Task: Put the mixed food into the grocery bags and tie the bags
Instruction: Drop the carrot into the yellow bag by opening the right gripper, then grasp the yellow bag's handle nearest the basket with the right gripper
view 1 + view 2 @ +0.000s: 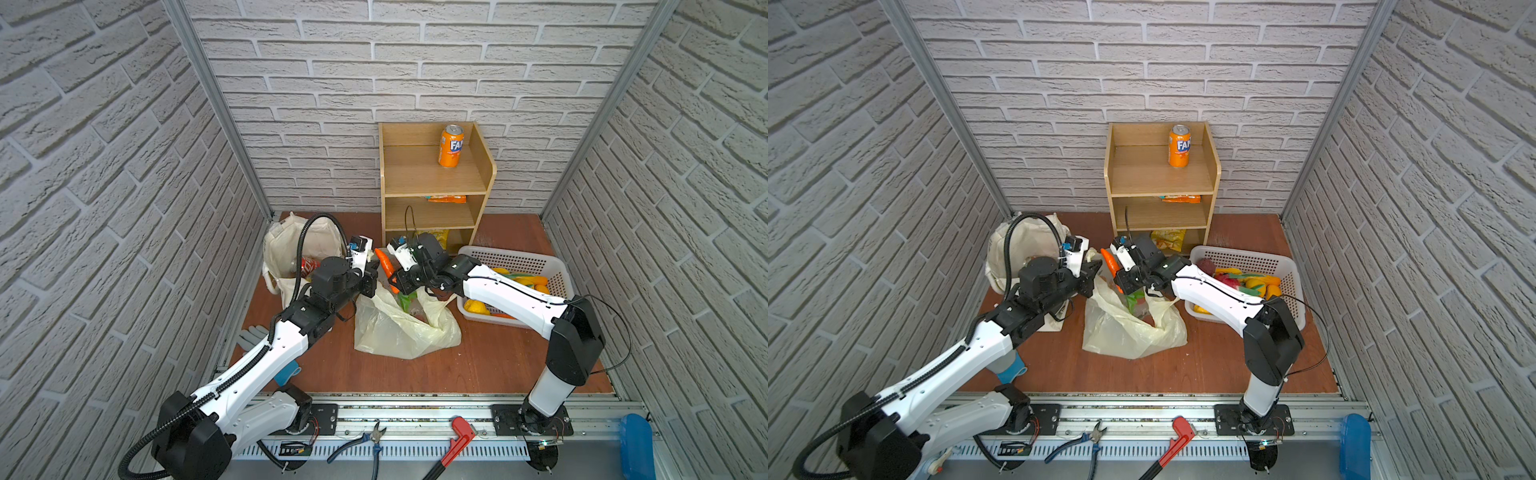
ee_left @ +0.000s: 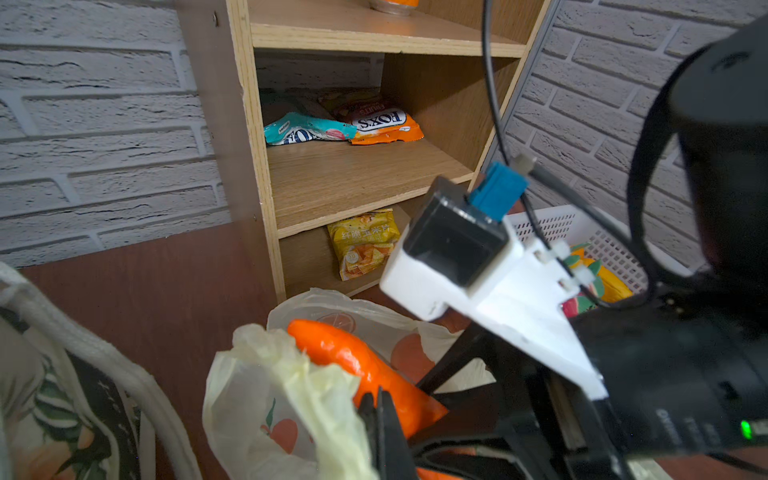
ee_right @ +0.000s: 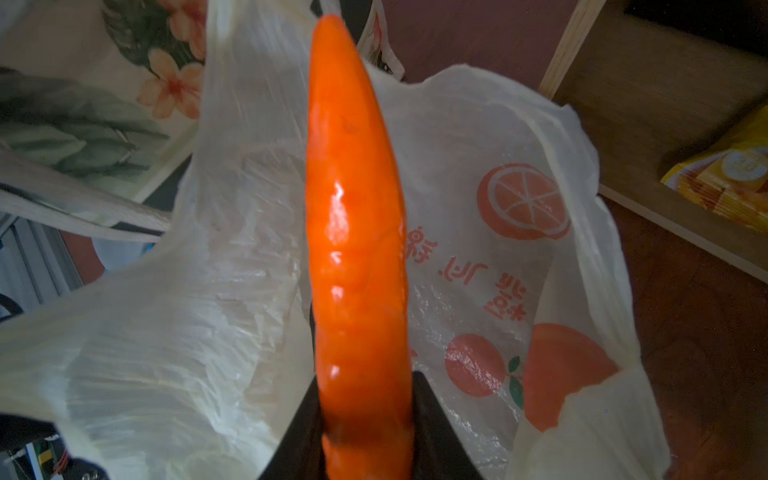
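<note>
My right gripper [image 1: 391, 277] [image 3: 365, 415] is shut on the thick end of an orange toy carrot [image 1: 384, 262] [image 1: 1109, 259] [image 3: 357, 249]. It holds the carrot over the open mouth of the pale-yellow plastic bag [image 1: 399, 328] [image 1: 1125, 332] [image 3: 498, 145] printed with oranges. My left gripper [image 1: 374, 274] [image 2: 380, 411] is shut on the bag's bunched rim [image 2: 291, 374], lifting it beside the carrot [image 2: 353, 357]. The cream canvas tote [image 1: 286, 245] [image 1: 1021, 245] stands at the back left with a red soda can [image 1: 307, 266] inside.
A white perforated basket [image 1: 519, 259] of toy produce sits on the right. The wooden shelf [image 1: 432, 178] at the back holds an orange can [image 1: 451, 145], snack packets [image 2: 345, 126] and a yellow packet [image 2: 363, 243]. Pliers [image 1: 374, 440] and a red wrench [image 1: 457, 440] lie on the front rail.
</note>
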Robot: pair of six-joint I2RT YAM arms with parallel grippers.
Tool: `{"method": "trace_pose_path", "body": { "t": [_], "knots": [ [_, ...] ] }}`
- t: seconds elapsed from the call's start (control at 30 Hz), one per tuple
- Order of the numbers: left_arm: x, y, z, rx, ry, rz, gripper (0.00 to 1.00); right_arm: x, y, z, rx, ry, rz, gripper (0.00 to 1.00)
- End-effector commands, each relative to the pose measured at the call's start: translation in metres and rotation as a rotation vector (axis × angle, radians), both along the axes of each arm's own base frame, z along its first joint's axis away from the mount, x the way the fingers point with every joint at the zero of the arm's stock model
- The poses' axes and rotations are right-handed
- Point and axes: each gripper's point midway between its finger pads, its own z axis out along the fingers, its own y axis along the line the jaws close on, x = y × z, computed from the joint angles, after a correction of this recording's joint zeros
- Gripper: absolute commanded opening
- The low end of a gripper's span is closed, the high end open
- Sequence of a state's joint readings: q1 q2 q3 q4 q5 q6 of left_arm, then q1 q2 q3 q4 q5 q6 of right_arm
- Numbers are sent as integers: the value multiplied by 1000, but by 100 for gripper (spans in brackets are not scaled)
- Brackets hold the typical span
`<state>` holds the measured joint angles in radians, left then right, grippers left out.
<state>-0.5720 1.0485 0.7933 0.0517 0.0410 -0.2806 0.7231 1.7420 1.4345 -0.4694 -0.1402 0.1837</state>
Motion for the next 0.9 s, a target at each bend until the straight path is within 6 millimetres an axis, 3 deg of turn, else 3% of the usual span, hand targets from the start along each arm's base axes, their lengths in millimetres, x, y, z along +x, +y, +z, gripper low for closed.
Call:
{"method": "trace_pose_path", "body": {
  "t": [0.0, 0.17, 0.3, 0.4, 0.53, 0.67, 0.73, 0.87],
  "knots": [
    [3, -2, 20, -10, -56, 1, 0, -22, 0, -25, -71, 59, 77, 16],
    [3, -1, 23, -3, -63, 1, 0, -37, -4, -50, -121, 144, 108, 23],
    [3, -1, 27, -1, -70, 2, 0, -42, -8, -55, -140, 172, 111, 43],
    [3, -1, 28, 1, -70, 0, 0, -41, -9, -41, -131, 158, 100, 52],
    [3, -1, 27, 6, -68, 1, 0, -37, -10, -5, -85, 118, 70, 55],
    [2, 0, 27, 7, -67, 1, 0, -31, -25, 34, -4, 80, -11, 56],
    [2, 0, 26, 8, -66, 0, 0, -26, -45, 48, 27, 69, -99, 57],
    [1, 1, 27, 10, -70, 2, 0, -22, -96, 53, 70, 95, -282, 63]
  ]
}}
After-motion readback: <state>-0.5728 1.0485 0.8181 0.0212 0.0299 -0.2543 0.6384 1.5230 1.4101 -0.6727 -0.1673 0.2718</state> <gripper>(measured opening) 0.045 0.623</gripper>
